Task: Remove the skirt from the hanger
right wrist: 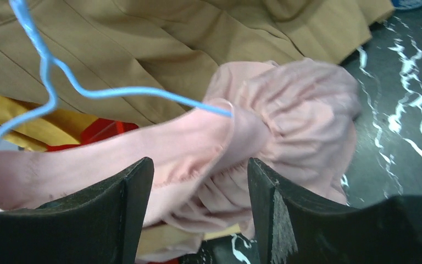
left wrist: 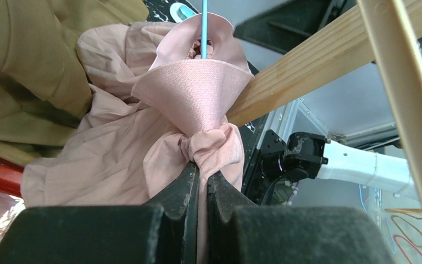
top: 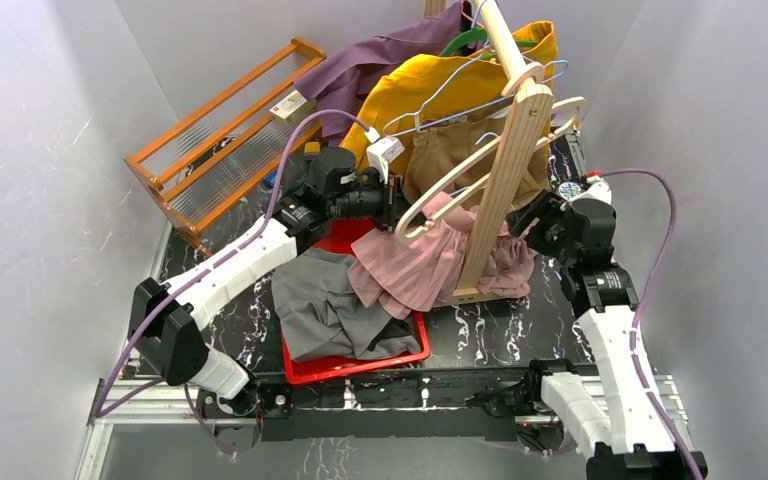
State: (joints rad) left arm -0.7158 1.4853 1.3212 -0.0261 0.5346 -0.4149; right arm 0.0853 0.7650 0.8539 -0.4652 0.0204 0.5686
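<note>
We've got left gripper [left wrist: 202, 171] pinched tight on pink pleated fabric skirt [top: 415, 268], bunched at near foot of light wooden rack [top: 505, 170]. The right gripper [right wrist: 200, 168] has jaws apart, straddling it. We'd clamp fabric only, clear of blue wire hanger [right wrist: 115, 92].

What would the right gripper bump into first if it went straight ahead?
The pink skirt, most likely: its bunched fabric lies right ahead of the right gripper, partly between its open jaws.
</note>
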